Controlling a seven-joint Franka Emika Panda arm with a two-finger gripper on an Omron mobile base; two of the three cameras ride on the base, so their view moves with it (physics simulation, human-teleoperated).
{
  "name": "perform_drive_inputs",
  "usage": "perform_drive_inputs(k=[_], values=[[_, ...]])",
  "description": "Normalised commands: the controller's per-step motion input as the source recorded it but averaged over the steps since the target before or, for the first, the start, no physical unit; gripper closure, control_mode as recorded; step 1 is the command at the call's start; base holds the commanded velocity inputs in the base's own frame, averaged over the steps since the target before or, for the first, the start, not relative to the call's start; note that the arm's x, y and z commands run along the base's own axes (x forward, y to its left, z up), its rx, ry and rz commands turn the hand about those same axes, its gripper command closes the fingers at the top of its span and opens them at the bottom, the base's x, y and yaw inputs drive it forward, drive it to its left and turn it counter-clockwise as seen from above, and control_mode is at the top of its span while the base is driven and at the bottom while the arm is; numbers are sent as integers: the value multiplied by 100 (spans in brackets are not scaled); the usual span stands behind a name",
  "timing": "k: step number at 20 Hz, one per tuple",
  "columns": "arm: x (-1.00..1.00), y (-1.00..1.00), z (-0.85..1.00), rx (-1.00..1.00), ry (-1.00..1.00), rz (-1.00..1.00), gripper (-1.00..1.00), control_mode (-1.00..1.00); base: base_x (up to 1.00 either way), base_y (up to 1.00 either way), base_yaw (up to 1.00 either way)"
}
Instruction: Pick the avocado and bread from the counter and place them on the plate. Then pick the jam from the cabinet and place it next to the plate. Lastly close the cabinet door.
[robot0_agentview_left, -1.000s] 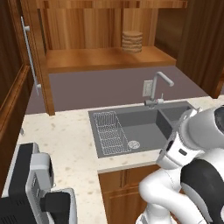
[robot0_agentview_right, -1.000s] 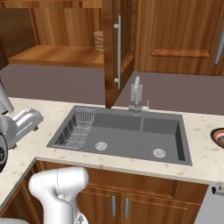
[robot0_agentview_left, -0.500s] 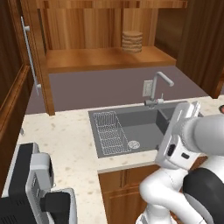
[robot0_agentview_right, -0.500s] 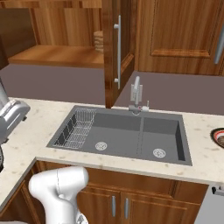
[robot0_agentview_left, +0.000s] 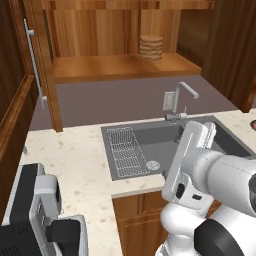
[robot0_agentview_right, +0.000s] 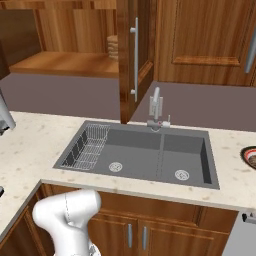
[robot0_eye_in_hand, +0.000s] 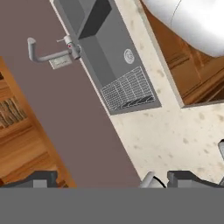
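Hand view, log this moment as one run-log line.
tool: open, empty, above speckled beige counter | tall wood cabinet door: open | red-rimmed round plate: right of grey steel sink

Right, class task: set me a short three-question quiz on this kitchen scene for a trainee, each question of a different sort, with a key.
1. True or false: the cabinet door stands open.
2. Which half of the sink holds the wire rack in the right base view? A) left B) right
3. Fill in: in that view the plate shows at the picture's ___ edge, on the counter.

Key
1. True; the shelf with a stacked item is exposed.
2. A
3. right
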Motion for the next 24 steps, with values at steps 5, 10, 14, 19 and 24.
perform_drive_inputs(k=[5, 10, 14, 19, 24], values=[[0, 18, 9, -4, -18, 28, -100, -100, 0, 0, 0], [-3, 14, 5, -7, -18, 30, -100, -100, 0, 0, 0], [-19, 27, 4, -19, -16, 19, -100, -100, 0, 0, 0], [-24, 27, 16, -25, -16, 12, -100, -100, 0, 0, 0], [-21, 20, 31, -24, -16, 9, -100, -100, 0, 0, 0]])
